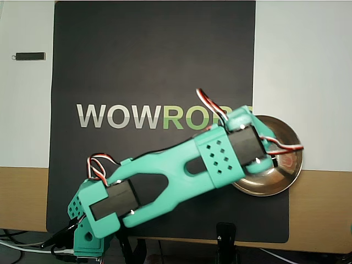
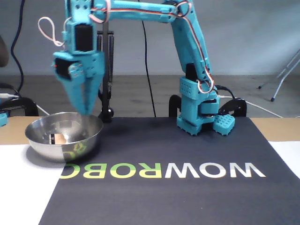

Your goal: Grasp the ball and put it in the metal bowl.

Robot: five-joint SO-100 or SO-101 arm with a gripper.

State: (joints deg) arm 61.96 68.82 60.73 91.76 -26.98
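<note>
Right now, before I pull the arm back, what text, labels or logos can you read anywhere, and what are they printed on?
"WOWROBO": printed on the dark mat, white "WOW", green "ROBO". In the fixed view it reads upside down; in the overhead view the arm hides the last letter.
The small dark object on the white surface in the overhead view: no readable marking.
Nothing else legible.

The teal arm is stretched out horizontally, with the hand pointed straight down, its fingers pressed together.
</note>
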